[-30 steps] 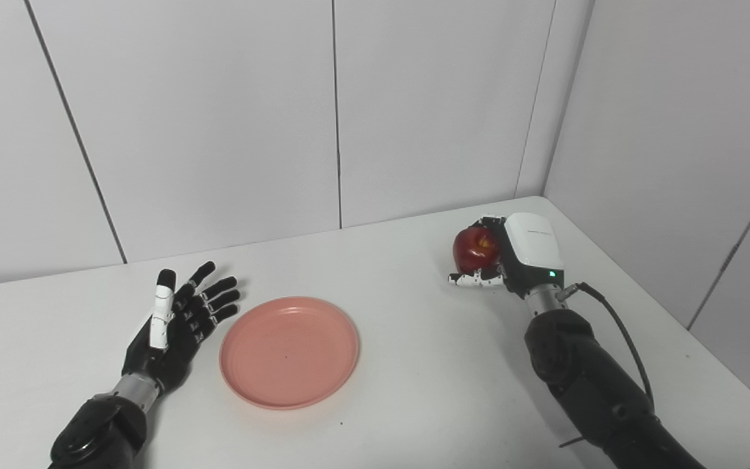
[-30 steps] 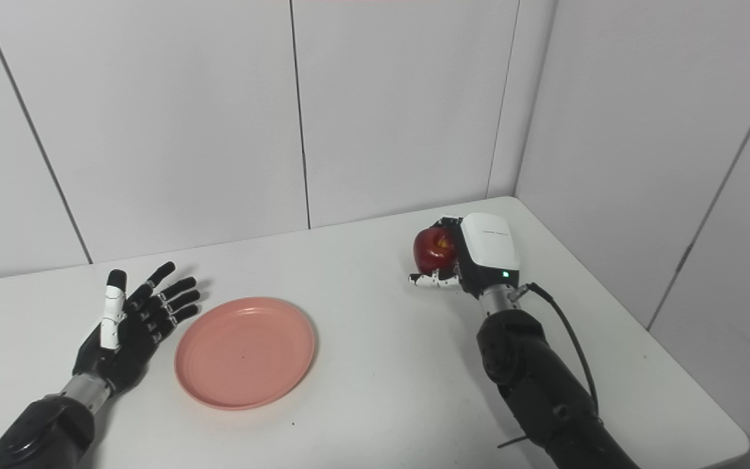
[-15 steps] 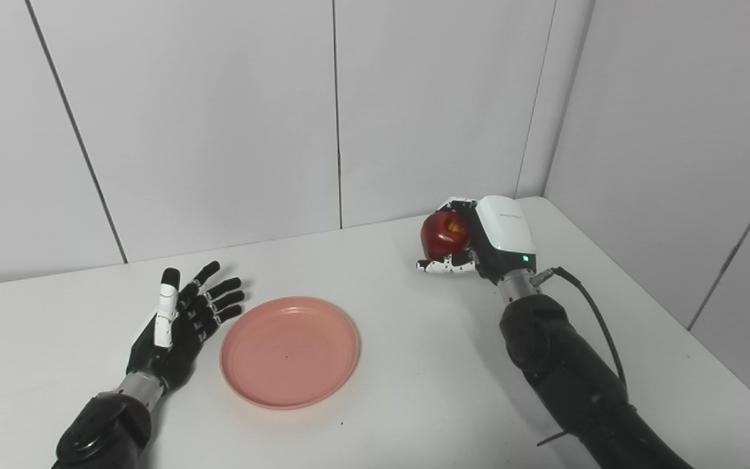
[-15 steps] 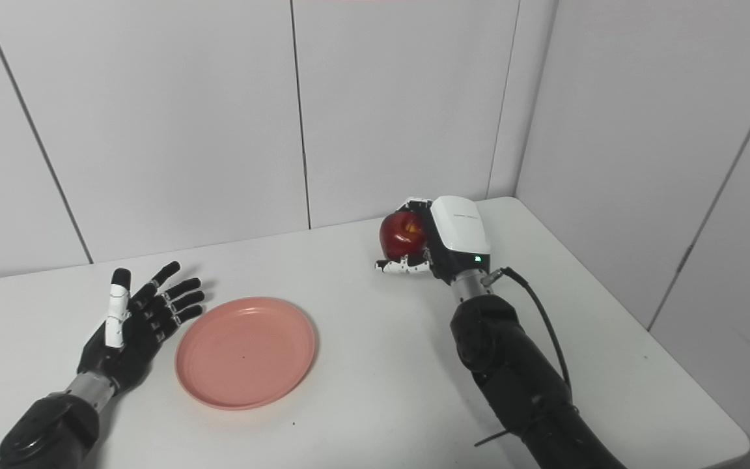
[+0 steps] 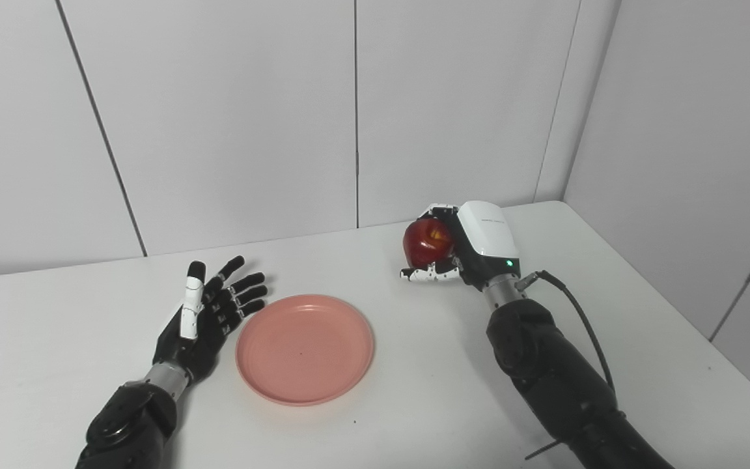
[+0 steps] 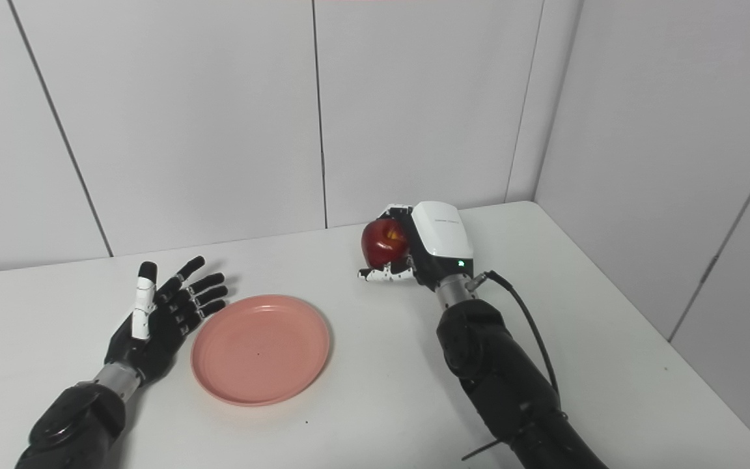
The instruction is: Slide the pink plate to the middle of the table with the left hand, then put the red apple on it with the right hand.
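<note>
Pink plate (image 5: 305, 349) flat on white surface (image 5: 414, 404), left of centre, empty; bare surface between plate's right rim and right arm; left hand (image 5: 209, 319) open, fingers spread, palm up, just beside plate's left rim, apart; right hand (image 5: 463, 251) gripping red apple (image 5: 426, 241), raised behind plate near back wall; right eye view shows surface's right front corner, left eye view cuts it off.

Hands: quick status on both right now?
Left hand: open, holding nothing, beside the pink plate.
Right hand: shut on the red apple, held above the table.
</note>
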Robot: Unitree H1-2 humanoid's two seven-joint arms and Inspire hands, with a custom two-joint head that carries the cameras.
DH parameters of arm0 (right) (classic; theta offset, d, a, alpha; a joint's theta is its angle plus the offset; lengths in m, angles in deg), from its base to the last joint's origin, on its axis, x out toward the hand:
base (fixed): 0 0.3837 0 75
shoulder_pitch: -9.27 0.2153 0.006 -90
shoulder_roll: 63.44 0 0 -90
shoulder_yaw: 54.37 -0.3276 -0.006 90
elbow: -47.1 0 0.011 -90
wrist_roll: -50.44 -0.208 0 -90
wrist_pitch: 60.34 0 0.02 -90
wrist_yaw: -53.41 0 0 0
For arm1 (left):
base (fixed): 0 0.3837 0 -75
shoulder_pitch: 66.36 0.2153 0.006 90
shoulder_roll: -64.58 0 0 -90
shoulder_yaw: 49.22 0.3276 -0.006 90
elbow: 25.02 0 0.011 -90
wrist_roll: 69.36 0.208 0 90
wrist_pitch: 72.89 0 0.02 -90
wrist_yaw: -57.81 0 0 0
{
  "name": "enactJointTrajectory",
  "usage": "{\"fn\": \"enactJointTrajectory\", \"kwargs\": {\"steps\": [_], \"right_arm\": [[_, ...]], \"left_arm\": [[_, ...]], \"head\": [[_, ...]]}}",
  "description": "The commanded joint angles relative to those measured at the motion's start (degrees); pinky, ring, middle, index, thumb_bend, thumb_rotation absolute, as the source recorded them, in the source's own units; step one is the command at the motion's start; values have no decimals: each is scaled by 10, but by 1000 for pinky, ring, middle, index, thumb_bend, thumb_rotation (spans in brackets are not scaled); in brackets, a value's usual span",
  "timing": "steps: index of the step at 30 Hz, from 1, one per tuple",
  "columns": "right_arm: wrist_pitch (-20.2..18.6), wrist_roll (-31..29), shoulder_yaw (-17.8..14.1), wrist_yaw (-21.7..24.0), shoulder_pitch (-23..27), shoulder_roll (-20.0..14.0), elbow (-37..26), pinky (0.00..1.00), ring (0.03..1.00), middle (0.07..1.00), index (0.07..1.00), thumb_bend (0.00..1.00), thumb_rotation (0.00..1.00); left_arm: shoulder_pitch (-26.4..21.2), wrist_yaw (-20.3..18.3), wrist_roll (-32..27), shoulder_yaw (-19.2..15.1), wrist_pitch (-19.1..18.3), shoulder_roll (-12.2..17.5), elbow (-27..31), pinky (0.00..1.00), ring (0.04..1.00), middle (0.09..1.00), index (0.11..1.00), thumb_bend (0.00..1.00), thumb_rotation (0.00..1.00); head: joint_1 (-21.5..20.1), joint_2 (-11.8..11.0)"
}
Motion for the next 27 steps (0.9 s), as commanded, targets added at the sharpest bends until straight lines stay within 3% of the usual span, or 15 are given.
{"fn": "enactJointTrajectory", "kwargs": {"steps": [1, 13, 18, 27], "right_arm": [[21, 2, -1, -9, 44, 4, -16, 135, 186, 282, 492, 504, 168], [21, 2, 19, 15, 61, 18, -41, 138, 186, 281, 494, 504, 169], [-18, 7, 28, 86, 72, 19, -87, 133, 183, 279, 494, 503, 169], [-55, 24, 32, 164, 98, 42, -117, 124, 178, 275, 493, 505, 163]], "left_arm": [[27, 12, 15, 6, -35, -7, -31, 812, 799, 791, 897, 904, 944], [23, 26, 21, 8, -28, -23, -40, 786, 786, 776, 888, 897, 939], [22, 30, 26, 11, -26, -28, -43, 791, 794, 787, 900, 892, 958], [12, 32, 33, 13, -11, -37, -67, 798, 795, 776, 906, 951, 945]], "head": [[8, 2], [57, -1], [69, 0], [86, 0]]}}
